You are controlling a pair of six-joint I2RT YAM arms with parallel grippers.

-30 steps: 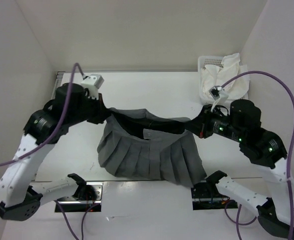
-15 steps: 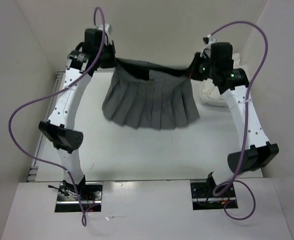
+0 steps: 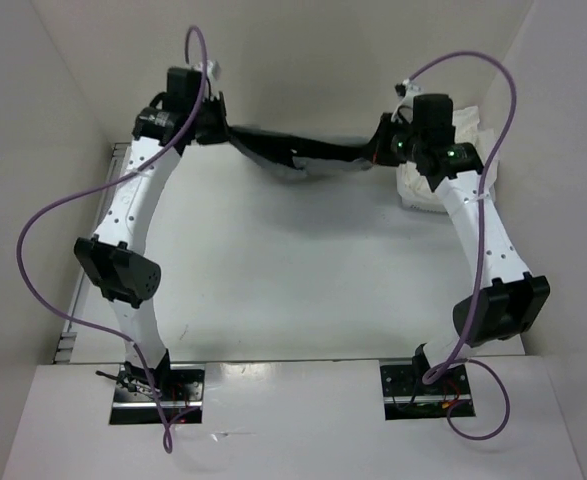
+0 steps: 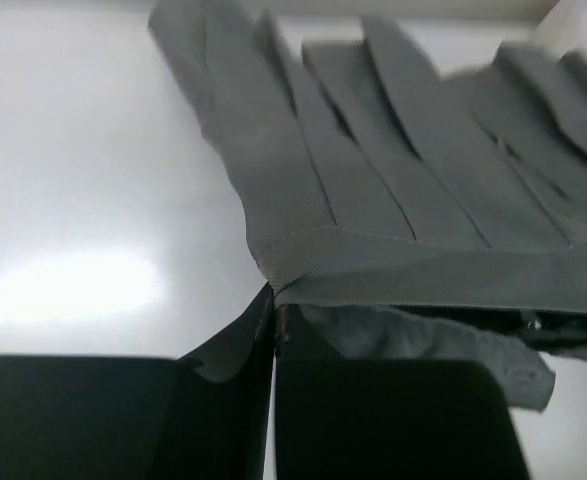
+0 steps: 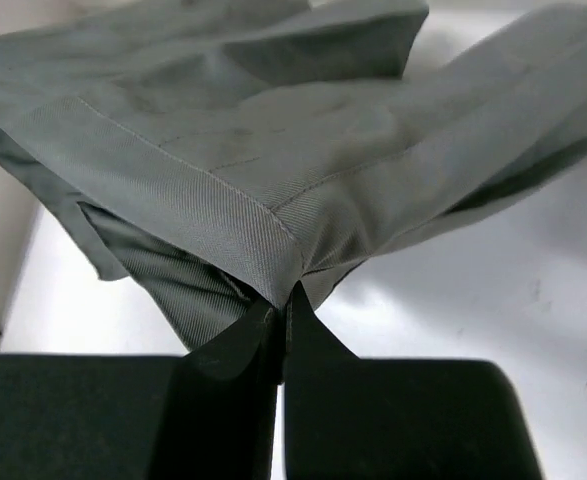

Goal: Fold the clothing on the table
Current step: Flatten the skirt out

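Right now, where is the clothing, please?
Top view: the clothing is held between the left end effector and right end effector, at the table's far side.

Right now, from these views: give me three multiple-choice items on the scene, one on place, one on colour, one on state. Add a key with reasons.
1. Where is the pleated grey skirt?
A. Flat by the arm bases
B. Strung between the left end effector and the right end effector at the far end of the table
C. Inside a basket

2. What colour are the arm cables?
A. Purple
B. Yellow
C. Green

3. What state is the left end effector in?
A. Wide open above the skirt
B. Shut on nothing
C. Shut on the skirt's waistband corner

Key:
1 B: the top view shows the skirt spanning from one end effector to the other.
2 A: both cables loop purple against the white walls.
3 C: the left wrist view shows the fingers closed with fabric pinched between them.
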